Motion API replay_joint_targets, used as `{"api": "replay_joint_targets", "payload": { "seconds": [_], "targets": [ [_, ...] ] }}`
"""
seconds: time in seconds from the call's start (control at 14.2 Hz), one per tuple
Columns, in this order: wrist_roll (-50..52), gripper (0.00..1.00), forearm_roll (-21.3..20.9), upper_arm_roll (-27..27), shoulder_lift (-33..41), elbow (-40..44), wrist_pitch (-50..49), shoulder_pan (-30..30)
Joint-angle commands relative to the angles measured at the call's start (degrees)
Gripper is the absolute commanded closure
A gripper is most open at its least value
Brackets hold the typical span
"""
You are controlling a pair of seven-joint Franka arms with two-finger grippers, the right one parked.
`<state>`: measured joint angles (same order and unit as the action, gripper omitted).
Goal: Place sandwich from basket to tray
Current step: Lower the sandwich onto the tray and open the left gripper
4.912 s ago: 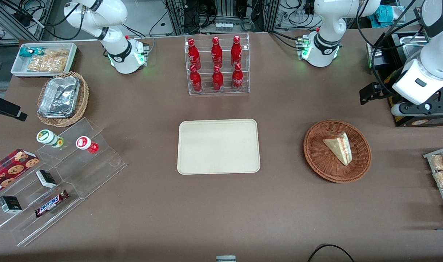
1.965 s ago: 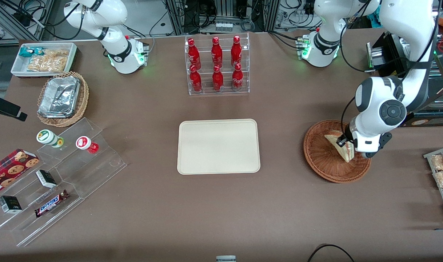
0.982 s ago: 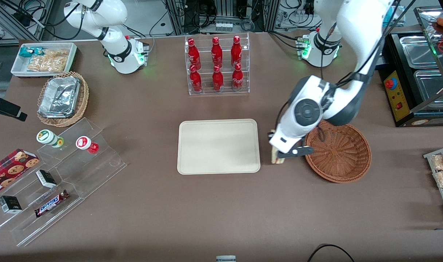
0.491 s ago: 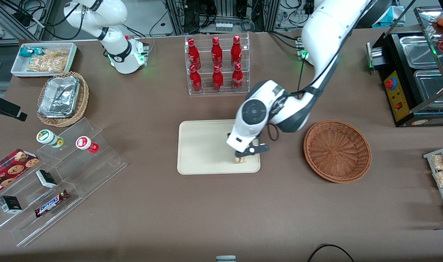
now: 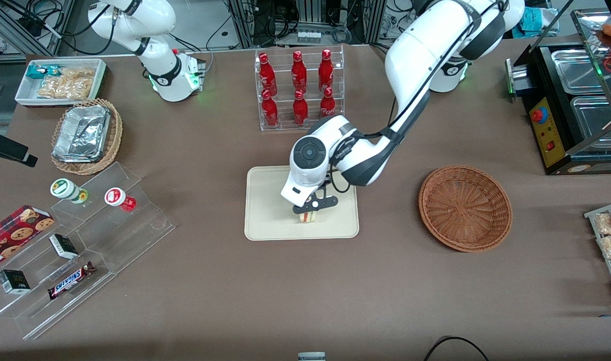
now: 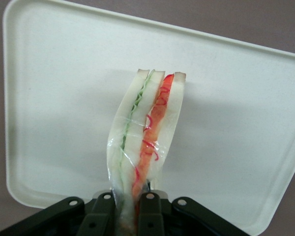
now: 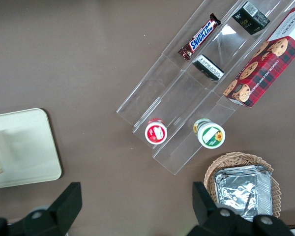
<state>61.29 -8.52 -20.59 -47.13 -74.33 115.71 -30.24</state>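
Tool: the tool (image 6: pixel 129 209) of the working arm hangs over the tray, above the part of it nearer the front camera; also seen at (image 5: pixel 310 208).
Fingers: both fingers (image 6: pixel 103 214) stand close together, clamped on the sandwich from either face, with only the wedge's thickness between them.
Sandwich: the sandwich (image 6: pixel 145 147) is gripped at one end and stands on edge, its layered side toward the wrist camera, green filling in one seam and red in the other, clear wrap creased over it; seen from the front at (image 5: pixel 308 216). Whether its free end touches the tray or hangs just above cannot be told.
Tray: the tray (image 5: pixel 270 210) lies flat at mid-desk, with a bare surface all around the sandwich; rim seen at (image 6: pixel 19 162).
Basket: the basket (image 5: pixel 465 208) sits on the desk (image 5: pixel 386 301) well apart from the tray, toward the working arm's end, and holds nothing.
Bottle rack: the clear rack of red bottles (image 5: pixel 299 90) stands farther from the front camera than the tray.
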Motion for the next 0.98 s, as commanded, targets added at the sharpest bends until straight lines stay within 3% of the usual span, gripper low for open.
{"api": "replay_joint_targets", "payload": {
  "seconds": [0.0,0.35,0.42,0.49,0.56,0.91],
  "targets": [
    [1.29,1.00,-1.85,0.55,-3.40,5.07,-1.63,-1.84],
    [1.73,0.94,-1.85,1.87,-5.78,6.74,-1.10,-3.68],
    [1.90,0.72,-1.85,1.96,-5.78,6.74,-1.10,-3.68],
    [2.60,0.07,-1.85,1.96,-5.78,6.74,-1.10,-3.77],
    [3.57,0.00,-1.94,1.96,-5.52,6.57,-1.19,-4.03],
    [3.49,0.00,-1.94,1.96,-0.78,6.30,-5.29,-3.68]
  ]
}}
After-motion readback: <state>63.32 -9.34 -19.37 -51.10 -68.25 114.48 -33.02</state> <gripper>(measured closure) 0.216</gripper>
